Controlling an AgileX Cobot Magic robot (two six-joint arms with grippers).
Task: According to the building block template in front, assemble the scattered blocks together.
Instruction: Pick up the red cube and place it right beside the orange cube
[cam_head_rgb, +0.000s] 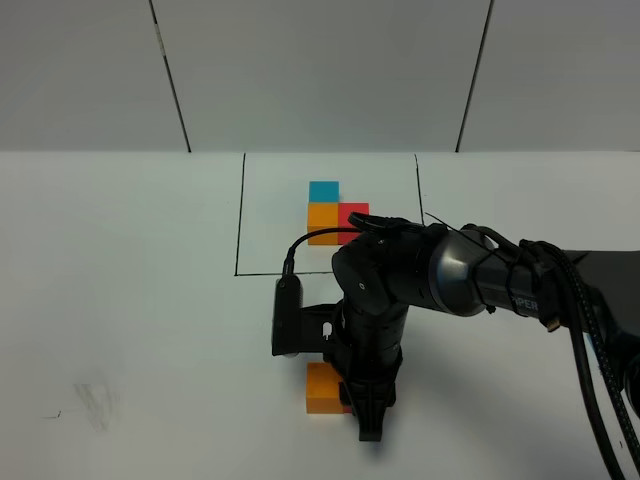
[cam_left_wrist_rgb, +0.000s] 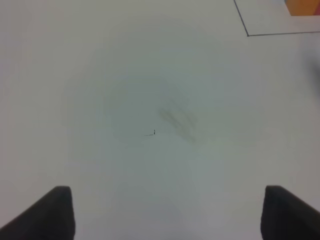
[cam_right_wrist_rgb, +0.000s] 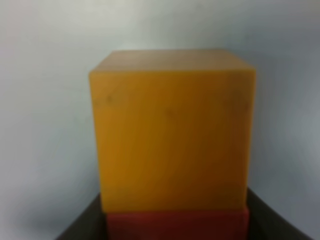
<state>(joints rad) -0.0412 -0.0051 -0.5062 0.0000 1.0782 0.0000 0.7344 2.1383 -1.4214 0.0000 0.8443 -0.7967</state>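
The building block template (cam_head_rgb: 330, 212) lies at the back centre, a blue, orange and red cube cluster inside a thin black outline (cam_head_rgb: 240, 215). Of the scattered blocks, an orange cube (cam_head_rgb: 320, 387) sits near the front with a red cube (cam_head_rgb: 345, 408) pressed against its right side, mostly hidden by my right gripper (cam_head_rgb: 368, 425). That gripper points straight down, fingers apart, right beside the red cube. The right wrist view shows the orange cube (cam_right_wrist_rgb: 172, 130) touching the red cube (cam_right_wrist_rgb: 177, 225), with dark fingers (cam_right_wrist_rgb: 82, 225) behind. My left gripper (cam_left_wrist_rgb: 170, 215) is open over bare table.
My right arm (cam_head_rgb: 470, 270) reaches in from the right edge with its cable bundle (cam_head_rgb: 590, 330). A faint grey smudge (cam_head_rgb: 95, 400) marks the table at front left, and the smudge (cam_left_wrist_rgb: 177, 120) also lies ahead of the left gripper. A template corner (cam_left_wrist_rgb: 247, 34) shows there.
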